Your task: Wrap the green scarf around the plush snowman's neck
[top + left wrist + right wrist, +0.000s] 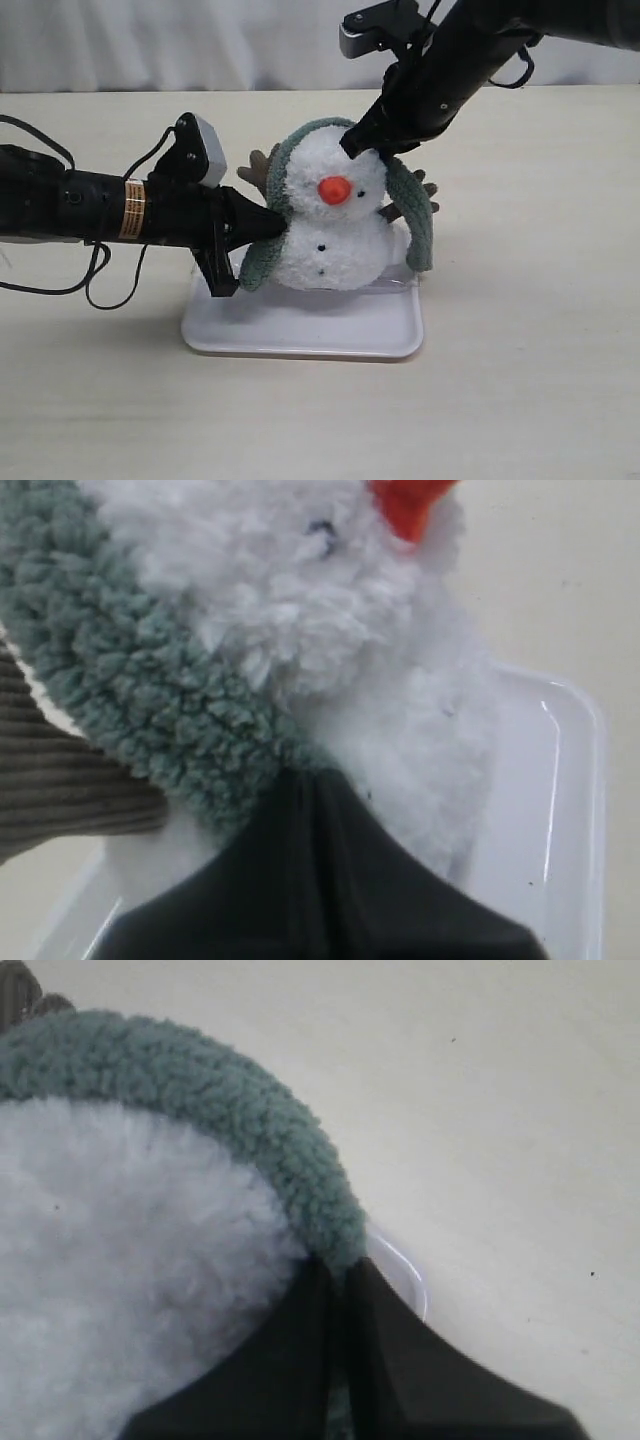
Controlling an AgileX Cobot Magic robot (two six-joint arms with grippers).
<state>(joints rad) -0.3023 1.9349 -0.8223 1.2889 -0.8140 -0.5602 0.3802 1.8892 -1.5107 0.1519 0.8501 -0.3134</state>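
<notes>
Fuzzy green scarf point(415, 215) on snowman point(330, 255), L end effector point(268, 222), R end effector point(352, 143) pinch it

I seem to work at a lab-style test bench: a pale tabletop point(520, 400) fills most of the frame, a plain white curtain point(150, 45) closes off the upper edge, and a white tray point(300, 340) sits lower centre.

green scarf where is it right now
Exterior view, centre: the green scarf arches over the head of the plush snowman and hangs down both sides; the snowman stands on the white tray.
</notes>
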